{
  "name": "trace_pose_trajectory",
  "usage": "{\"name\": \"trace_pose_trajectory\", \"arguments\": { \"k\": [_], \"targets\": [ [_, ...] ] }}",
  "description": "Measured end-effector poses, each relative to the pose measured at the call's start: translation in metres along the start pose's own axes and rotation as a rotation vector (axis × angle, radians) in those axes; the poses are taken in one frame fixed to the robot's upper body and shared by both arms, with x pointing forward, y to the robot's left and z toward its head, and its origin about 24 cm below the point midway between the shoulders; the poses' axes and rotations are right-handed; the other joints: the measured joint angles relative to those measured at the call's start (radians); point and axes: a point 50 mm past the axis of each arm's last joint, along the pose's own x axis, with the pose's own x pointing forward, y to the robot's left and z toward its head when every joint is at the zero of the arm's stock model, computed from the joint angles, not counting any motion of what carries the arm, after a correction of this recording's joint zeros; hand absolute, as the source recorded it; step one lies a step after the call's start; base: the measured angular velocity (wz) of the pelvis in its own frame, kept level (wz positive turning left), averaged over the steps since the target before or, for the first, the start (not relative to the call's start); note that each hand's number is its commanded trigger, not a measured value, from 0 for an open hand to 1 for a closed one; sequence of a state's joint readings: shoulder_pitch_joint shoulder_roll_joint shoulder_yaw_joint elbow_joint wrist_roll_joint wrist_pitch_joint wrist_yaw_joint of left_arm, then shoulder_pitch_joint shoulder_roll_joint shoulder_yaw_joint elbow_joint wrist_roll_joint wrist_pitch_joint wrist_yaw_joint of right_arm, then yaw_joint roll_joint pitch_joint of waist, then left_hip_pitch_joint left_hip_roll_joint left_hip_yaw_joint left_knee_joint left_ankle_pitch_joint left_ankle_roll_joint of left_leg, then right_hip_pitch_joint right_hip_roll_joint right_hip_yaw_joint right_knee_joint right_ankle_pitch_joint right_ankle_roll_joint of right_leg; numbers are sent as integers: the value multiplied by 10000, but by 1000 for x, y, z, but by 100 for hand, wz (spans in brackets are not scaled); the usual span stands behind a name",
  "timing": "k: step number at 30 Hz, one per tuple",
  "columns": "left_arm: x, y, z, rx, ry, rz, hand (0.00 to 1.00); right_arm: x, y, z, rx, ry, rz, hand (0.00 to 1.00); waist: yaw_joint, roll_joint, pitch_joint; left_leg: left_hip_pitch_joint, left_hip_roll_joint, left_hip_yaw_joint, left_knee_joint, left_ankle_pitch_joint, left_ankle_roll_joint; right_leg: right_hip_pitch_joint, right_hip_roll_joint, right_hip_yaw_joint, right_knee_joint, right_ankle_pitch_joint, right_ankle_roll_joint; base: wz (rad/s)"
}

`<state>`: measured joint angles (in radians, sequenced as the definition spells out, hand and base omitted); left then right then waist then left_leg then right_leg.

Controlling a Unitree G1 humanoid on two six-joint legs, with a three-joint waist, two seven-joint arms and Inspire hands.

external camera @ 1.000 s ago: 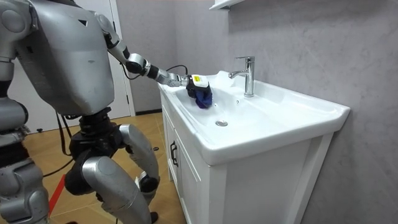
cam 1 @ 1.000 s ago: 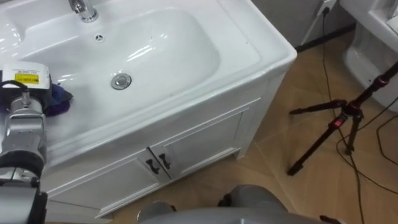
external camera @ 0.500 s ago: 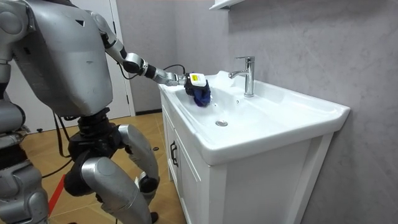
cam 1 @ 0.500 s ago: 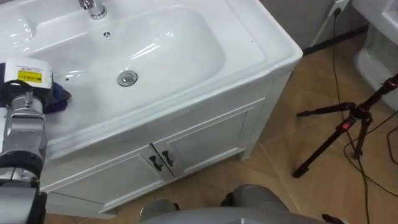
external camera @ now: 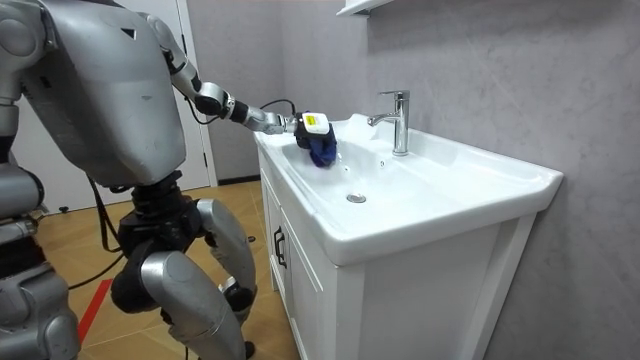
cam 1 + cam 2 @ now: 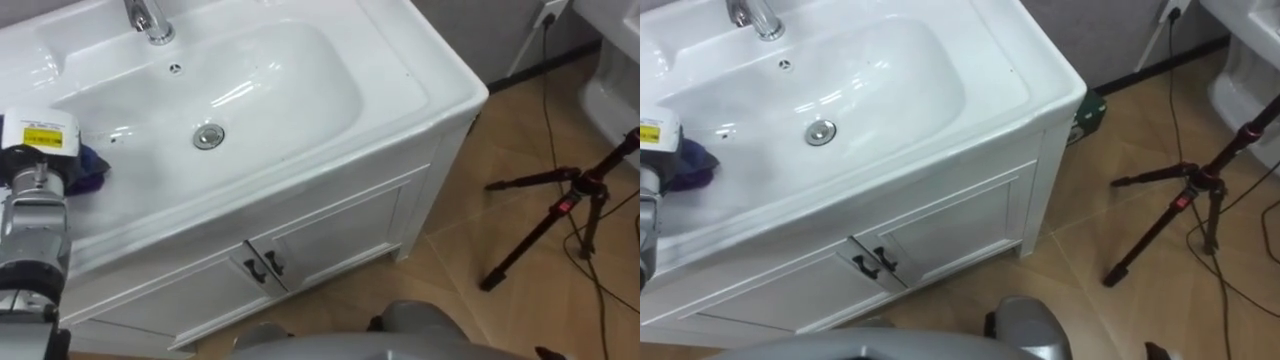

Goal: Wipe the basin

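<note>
The white basin [image 6: 300, 70] has a chrome drain [image 6: 208, 136] in its middle and a chrome tap [image 6: 148, 18] at the back. My left hand [image 6: 40, 140] reaches over the basin's left side, curled on a dark blue cloth [image 6: 88, 165] that lies against the inner slope. In the room view the left hand [image 5: 308, 125] is stretched out over the rim, and the blue cloth [image 5: 321, 150] hangs from it onto the basin wall. I stand at the cabinet's front corner.
Below the basin is a white cabinet with two doors and dark handles [image 6: 260, 268]. A black tripod [image 6: 560, 205] and cables stand on the wooden floor to the right. A white fixture [image 6: 610, 70] is at the far right.
My left hand has drawn the blue cloth a little up the basin's left slope toward the rim. The eye view has shifted slightly.
</note>
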<state>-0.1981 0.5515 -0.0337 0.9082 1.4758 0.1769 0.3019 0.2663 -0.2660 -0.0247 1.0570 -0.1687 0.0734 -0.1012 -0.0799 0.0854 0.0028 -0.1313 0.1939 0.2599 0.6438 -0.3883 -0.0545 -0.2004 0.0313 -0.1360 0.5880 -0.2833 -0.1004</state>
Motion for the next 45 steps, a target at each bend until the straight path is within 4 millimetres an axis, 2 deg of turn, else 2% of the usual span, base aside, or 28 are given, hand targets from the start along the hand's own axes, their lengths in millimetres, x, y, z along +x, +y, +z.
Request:
{"name": "trace_pose_trajectory", "arguments": {
  "k": [3,9,12,14,18,21,26,31,35,38,45],
  "targets": [
    [-1,-1,0,-308,81,-3,100,0,0,0,-13,-17,-76,0,3,-14,9,236,-139,-14,-219,40,9,186,-91,-5,-18,-66,58,7],
    [2,12,-15,-1475,858,505,100,0,-2,3,19,-112,-134,0,81,87,-11,215,-174,-235,-280,48,13,361,-131,-227,-208,-65,75,14],
    [4,18,-26,-2468,1493,713,100,1,-4,4,169,-132,-181,0,129,232,31,245,-214,-285,-376,65,30,468,-170,-328,-342,-83,113,14],
    [4,19,-30,-2853,1743,759,100,1,-7,4,338,-186,-280,0,97,235,20,302,-377,-400,-516,119,73,535,-322,-450,-351,-126,170,19],
    [5,29,-38,-3508,2130,1312,100,1,-12,1,336,-132,-382,0,338,357,71,437,-609,-444,-818,212,163,597,-498,-447,-379,-210,308,11],
    [6,37,-42,-4003,2381,1832,100,0,-11,-1,314,-70,-360,0,357,331,77,532,-829,-513,-1131,375,218,664,-704,-562,-418,-260,384,21],
    [6,49,-45,-4895,2548,2435,100,0,-11,-1,-44,-114,-271,0,570,295,72,729,-859,-573,-1343,420,229,978,-773,-840,-693,-254,400,9],
    [6,68,-47,-5409,2484,3220,100,1,-11,2,-110,-187,-137,0,643,234,22,828,-900,-742,-1454,445,221,1179,-792,-1026,-884,-243,411,13],
    [2,81,-47,-5800,2270,3900,100,2,-11,8,-75,-389,-71,0,601,224,21,928,-1077,-981,-1807,614,231,1326,-900,-1182,-1050,-252,449,14],
    [0,87,-47,-5954,2178,4177,100,2,-11,9,-75,-417,-37,0,600,210,29,1047,-1216,-1025,-2075,809,234,1337,-1013,-1270,-1090,-257,458,12],
    [-7,88,-42,-6046,1929,4378,100,2,-10,11,-79,-431,14,0,575,213,36,1228,-1285,-1283,-2469,1023,154,1684,-981,-1503,-1425,-245,448,14]
  ]
}}
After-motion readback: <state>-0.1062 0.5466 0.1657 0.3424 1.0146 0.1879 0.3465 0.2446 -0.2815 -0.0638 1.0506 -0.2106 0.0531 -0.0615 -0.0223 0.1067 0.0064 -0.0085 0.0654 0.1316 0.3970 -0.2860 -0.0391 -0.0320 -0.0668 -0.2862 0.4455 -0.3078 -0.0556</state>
